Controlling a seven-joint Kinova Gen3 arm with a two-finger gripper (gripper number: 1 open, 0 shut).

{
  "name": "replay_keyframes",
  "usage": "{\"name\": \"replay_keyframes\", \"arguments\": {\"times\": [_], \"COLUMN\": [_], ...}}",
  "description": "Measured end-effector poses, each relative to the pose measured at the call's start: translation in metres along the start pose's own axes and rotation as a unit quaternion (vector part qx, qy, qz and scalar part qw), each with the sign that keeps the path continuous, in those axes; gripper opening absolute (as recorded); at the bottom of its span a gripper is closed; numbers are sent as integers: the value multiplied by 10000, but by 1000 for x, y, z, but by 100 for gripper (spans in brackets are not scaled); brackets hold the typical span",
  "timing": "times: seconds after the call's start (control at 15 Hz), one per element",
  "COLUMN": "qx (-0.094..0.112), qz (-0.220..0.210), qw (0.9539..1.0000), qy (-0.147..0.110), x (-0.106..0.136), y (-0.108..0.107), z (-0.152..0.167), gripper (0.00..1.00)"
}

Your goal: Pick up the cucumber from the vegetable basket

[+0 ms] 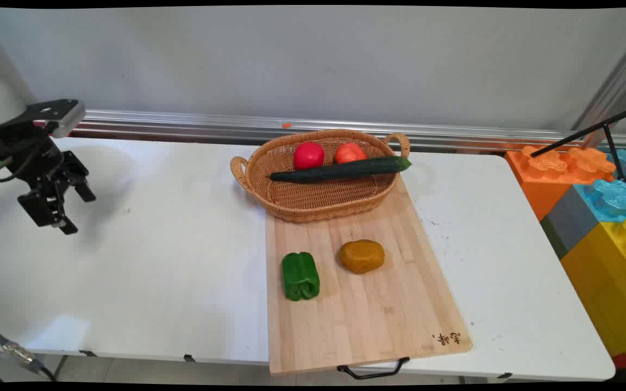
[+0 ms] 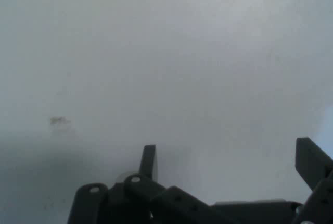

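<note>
The black two-finger gripper hangs over bare white table at the far left, fingers spread apart, holding nothing. Well to its right, a wooden cutting board carries a green bell pepper, an orange-brown potato, and a woven wicker basket holding two red tomatoes and a long dark cucumber.
</note>
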Motion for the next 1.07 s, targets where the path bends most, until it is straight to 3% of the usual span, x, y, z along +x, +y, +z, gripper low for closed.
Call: {"name": "replay_keyframes", "arguments": {"times": [0.47,0.8,1.07], "qx": [-227,-73,203], "qz": [149,238,335], "qw": [9989,9973,9948], "qy": [384,684,937], "x": [15,50,98], "y": [11,29,50], "z": [18,15,9], "gripper": [100,100,100]}}
